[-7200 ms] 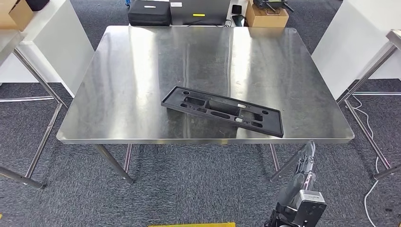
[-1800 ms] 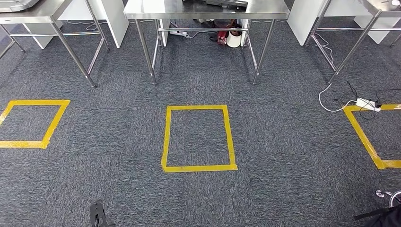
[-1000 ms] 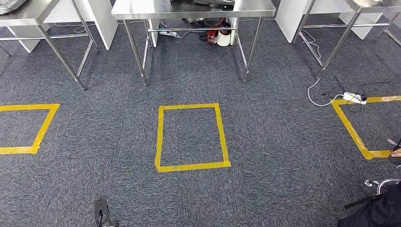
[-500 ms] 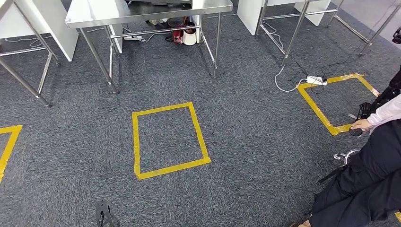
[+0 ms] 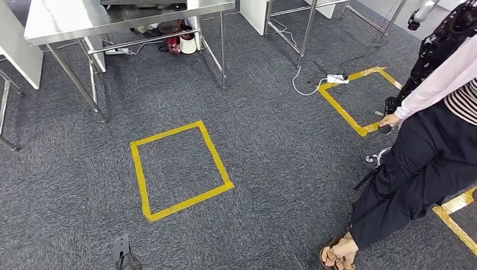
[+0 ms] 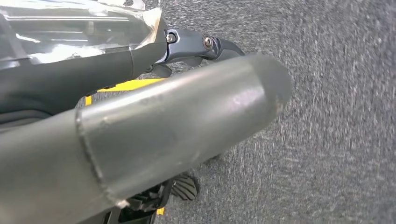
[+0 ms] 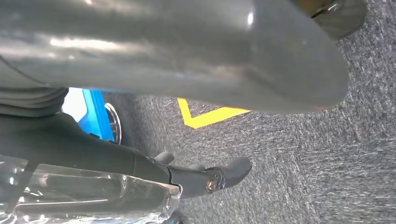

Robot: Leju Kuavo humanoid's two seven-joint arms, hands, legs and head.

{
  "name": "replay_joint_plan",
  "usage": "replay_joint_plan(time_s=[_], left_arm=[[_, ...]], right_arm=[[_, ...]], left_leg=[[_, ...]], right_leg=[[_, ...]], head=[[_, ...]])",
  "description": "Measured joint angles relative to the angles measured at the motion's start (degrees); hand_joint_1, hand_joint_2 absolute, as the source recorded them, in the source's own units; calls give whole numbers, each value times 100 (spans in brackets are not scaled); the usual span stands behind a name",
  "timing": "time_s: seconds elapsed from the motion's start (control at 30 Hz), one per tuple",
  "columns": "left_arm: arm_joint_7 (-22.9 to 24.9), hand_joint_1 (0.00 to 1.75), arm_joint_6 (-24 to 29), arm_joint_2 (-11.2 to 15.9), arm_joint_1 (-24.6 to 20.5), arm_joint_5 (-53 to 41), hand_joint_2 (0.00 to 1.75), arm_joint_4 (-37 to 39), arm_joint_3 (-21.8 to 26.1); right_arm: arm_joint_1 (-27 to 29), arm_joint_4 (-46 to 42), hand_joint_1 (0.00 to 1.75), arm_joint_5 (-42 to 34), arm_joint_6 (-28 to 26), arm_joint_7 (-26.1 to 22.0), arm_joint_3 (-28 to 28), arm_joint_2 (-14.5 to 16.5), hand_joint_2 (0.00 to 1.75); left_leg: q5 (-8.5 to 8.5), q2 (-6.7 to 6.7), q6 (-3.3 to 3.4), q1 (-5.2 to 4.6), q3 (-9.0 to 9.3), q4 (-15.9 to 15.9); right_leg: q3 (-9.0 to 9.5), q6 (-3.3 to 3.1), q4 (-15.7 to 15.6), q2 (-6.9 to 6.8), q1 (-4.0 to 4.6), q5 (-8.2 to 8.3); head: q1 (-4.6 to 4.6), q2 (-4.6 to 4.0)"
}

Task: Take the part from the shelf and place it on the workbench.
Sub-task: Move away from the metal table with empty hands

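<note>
Part location could not be told from these views: a dark shape toward the near edge of the steel table (image 5: 84, 19) was cut off too short to identify. Neither hand had hold of it.

The left hand (image 6: 140, 130) hung over the grey carpet (image 5: 270, 169) with its thick thumb and a dark finger (image 6: 205, 44) stretched out straight, apart from each other, and nothing between them. In the head view its dark tip showed low down, just above the carpet. The right hand (image 7: 187, 70) hung the same way, thumb extended, a dark finger (image 7: 219, 175) held out apart from it, and nothing in its grasp.

Ahead of the left hand, slightly to its right, 1 square of yellow tape (image 5: 139, 180) lay on the carpet. Well beyond that stood the table on its thin legs, with a white roll and some cables on the floor under it. Further to the right of the left hand was a 2nd tape square (image 5: 343, 111), with a white power strip (image 5: 337, 79) and its cable just beside the far corner.

A person (image 5: 427, 163) in dark trousers and a pale sleeve stood well to the right of the left hand, beside the 2nd square, their hand (image 5: 388, 120) closed on a small dark object. A corner of yellow tape (image 7: 210, 116) lay on the carpet under the right hand, and something blue (image 7: 95, 116) stood close beside it.
</note>
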Motion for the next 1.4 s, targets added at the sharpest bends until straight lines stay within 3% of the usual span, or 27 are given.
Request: replay_joint_plan(time_s=[0.03, 0.1, 0.13, 0.2, 0.27, 0.33, 0.4, 0.47, 0.53, 0.57, 0.63, 0.67, 0.7, 0.77, 0.83, 0.87, 0.9, 0.97, 1.03, 1.07, 1.13, 1.17, 1.23, 1.27, 1.33, 1.37, 1.4], left_arm=[[4, 0, 4, -1, 0, 0, 0, 1, -1], [8, 0, 20, -15, -1, 1, 0, 2, -1], [11, 0, 26, -24, -2, 1, 0, 2, -2], [22, 0, 35, -35, 4, -1, 0, 2, -2], [30, 0, 34, -35, 34, -2, 0, 3, 0], [34, 0, 27, -34, 67, -8, 0, 4, 1], [37, 0, -4, -35, 80, -32, 0, 4, -7], [32, 0, -50, -33, 78, -67, 0, 4, -32], [44, 0, -101, -29, 77, -90, 0, 4, -55], [68, 0, -142, -28, 75, -101, 0, 5, -62], [122, 0, -231, -38, 54, -125, 0, 6, -81], [137, 0, -257, -44, 35, -133, 0, 7, -93], [149, 0, -277, -48, 17, -140, 0, 7, -105], [186, 0, -297, -48, 7, -164, 0, 7, -125], [219, 0, -311, -48, 13, -191, 0, 7, -141], [226, 0, -316, -52, 13, -201, 0, 7, -149], [233, 0, -321, -60, 11, -207, 0, 7, -160], [260, 0, -326, -73, -3, -231, 0, 7, -193], [303, 0, -329, -80, -26, -257, 0, 7, -220], [322, 0, -330, -84, -38, -264, 0, 7, -226], [354, 0, -329, -107, -73, -281, 0, 10, -238], [372, 0, -328, -121, -98, -293, 0, 12, -250], [405, 0, -329, -148, -140, -314, 0, 15, -276], [414, 0, -330, -151, -145, -317, 0, 16, -284], [421, 0, -330, -156, -116, -315, 0, 17, -286], [424, 0, -330, -156, -98, -314, 0, 19, -286], [425, 0, -330, -156, -88, -313, 0, 20, -287]], right_arm=[[-6, 0, 0, 3, 0, -1, 3, -1, 0], [3, 1, 0, 22, 4, 0, 11, -4, 0], [11, 1, 0, 38, 17, 1, 20, -5, 0], [12, 2, 0, 73, 52, 3, 40, -5, 0], [5, 2, 0, 88, 81, 5, 62, 2, 0], [13, 2, 0, 77, 92, 10, 80, 9, 0], [27, 2, 0, 36, 92, 19, 86, 10, 0], [27, 2, 0, -9, 92, 27, 85, 13, 0], [16, 2, 0, -35, 88, 29, 84, 15, 0], [15, 2, 0, -44, 84, 29, 84, 15, 0], [31, 4, 0, -63, 75, 29, 82, 16, 0], [37, 5, 0, -73, 72, 29, 81, 17, 0], [37, 7, 0, -85, 67, 31, 80, 18, 0], [28, 10, 0, -108, 54, 36, 77, 20, 0], [32, 11, 0, -125, 34, 48, 73, 21, 0], [42, 11, 0, -130, 21, 59, 70, 21, 0], [52, 11, 0, -136, 9, 71, 67, 19, 0], [58, 11, 0, -145, -4, 86, 52, 12, 0], [39, 11, 0, -150, -4, 88, 34, 12, 0], [32, 11, 0, -150, -4, 88, 25, 15, 0], [42, 15, 0, -150, -5, 88, 1, 17, 0], [56, 17, 0, -150, -6, 88, -9, 17, 0], [65, 20, 0, -151, -12, 88, -20, 12, 0], [63, 20, 0, -152, -16, 88, -20, 13, 0], [59, 20, 0, -152, -19, 88, -21, 16, 0], [64, 20, 0, -152, -19, 88, -21, 16, 0], [72, 20, 0, -152, -19, 88, -22, 14, 0]], left_leg=[[-10, 51, -27, -17, 9, 6], [-26, 145, -79, -19, 30, 7], [-59, 106, -114, -5, 29, 35], [-304, -172, -182, 30, -89, 347], [-710, -476, -219, 50, -394, 1057], [-891, -554, -227, 52, -650, 1607], [-630, -590, -210, 61, -542, 1366], [-238, -820, -179, 91, -184, 605], [-100, -1043, -155, 105, 18, 147], [-108, -1062, -137, 89, 33, 93], [-68, -916, -66, 60, 29, 54], [-43, -845, -17, 56, 33, 28], [-21, -763, 30, 58, 36, 1], [-11, -587, 80, 46, 27, -12], [-12, -393, 88, 32, 12, -9], [-13, -305, 88, 29, 7, -7], [-14, -225, 85, 28, 7, -6], [-23, -86, 67, 21, 21, -2], [-50, 35, 14, -14, 37, 13], [-57, 94, -15, -26, 46, 18], [-73, 209, -78, -21, 57, 20], [-113, 171, -115, -2, 50, 57], [-378, -124, -181, 37, -90, 423], [-588, -328, -205, 55, -238, 783], [-917, -532, -234, 67, -570, 1513], [-927, -560, -239, 71, -643, 1658], [-820, -575, -239, 78, -609, 1583]], right_leg=[[51, -48, -107, -39, 21, 24], [27, -134, -111, 83, 23, 50], [26, -165, -119, 146, 2, 63], [38, -240, -131, 264, -53, 103], [16, -290, -130, 387, -61, 133], [2, -301, -126, 535, -54, 143], [9, -294, -118, 695, -52, 147], [10, -274, -104, 842, -39, 155], [-36, -226, -90, 963, -19, 178], [-73, -185, -91, 1023, -16, 198], [-160, -101, -88, 1066, -34, 227], [-215, -82, -16, 961, -32, 190], [-316, -84, 164, 806, -26, 91], [-643, -111, 843, 500, -23, -240], [-932, -85, 1477, 424, -35, -470], [-927, -47, 1525, 406, -40, -463], [-802, -4, 1344, 379, -43, -378], [-327, 46, 530, 160, -41, -121], [-9, 6, -33, -83, -8, 41], [15, -33, -100, -121, 9, 62], [-14, -106, -103, 5, 3, 103], [-18, -140, -114, 72, -19, 120], [-8, -227, -134, 197, -76, 162], [-25, -259, -136, 261, -79, 175], [-55, -303, -134, 421, -75, 197], [-64, -307, -132, 510, -72, 206], [-67, -304, -128, 598, -71, 214]], head=[[-1, 0], [-7, 0], [-6, 0], [-22, 0], [-40, 0], [-42, 0], [-42, 0], [-43, 0], [-38, 0], [-37, 0], [-39, 0], [-35, 0], [-22, 0], [3, 0], [13, 0], [16, 0], [20, 0], [27, 0], [23, 0], [17, 0], [11, 0], [8, 0], [-17, 0], [-31, 0], [-44, 0], [-48, 0], [-48, 0]])
